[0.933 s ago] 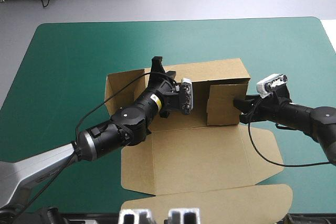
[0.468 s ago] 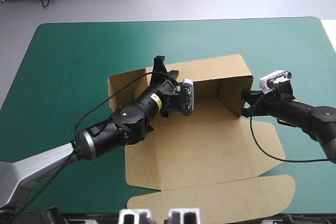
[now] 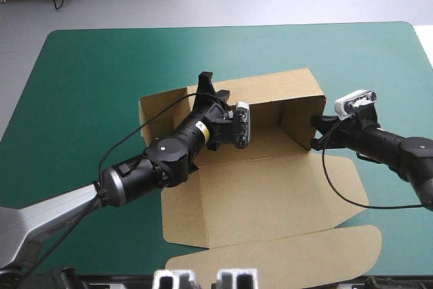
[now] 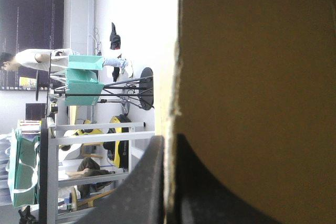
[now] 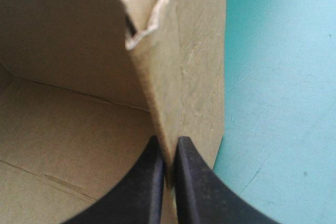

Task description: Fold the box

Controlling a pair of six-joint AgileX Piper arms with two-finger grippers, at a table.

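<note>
Where the box (image 3: 237, 187) sits: middle of the teal-green cover (image 3: 88, 86), slightly toward the right edge and well clear of the far edge.
Box state: brown board, half-formed — an open tray with the lid lying flat.
Far wall (image 3: 270, 93): upright, runs the length of the tray.
Right side wall (image 3: 301, 123): upright, meets the far wall at the corner. The right wrist view shows a ragged, crumpled notch at its top corner.
Left wall (image 3: 157, 114): raised, partly hidden behind the left arm.
Tray floor (image 3: 264, 141): bare board between the walls.
Lid (image 3: 270, 201): flat on the cover, on the near side of the tray.
Tuck flap (image 3: 270, 256): rounded strip beyond the lid, flat, almost at the table's near edge.
Side flap (image 3: 346, 182): small rounded tab on the lid's right side, flat on the cover.
Left gripper (image 3: 206, 80): on the far wall's top edge toward the left end, black fingers all but together, pinching the board. The left wrist view shows the wall's edge running straight into the gap.
Right gripper (image 3: 315, 135): at the near end of the right side wall, fingers nearly closed on the sheet — one inside the tray, one outside.
</note>
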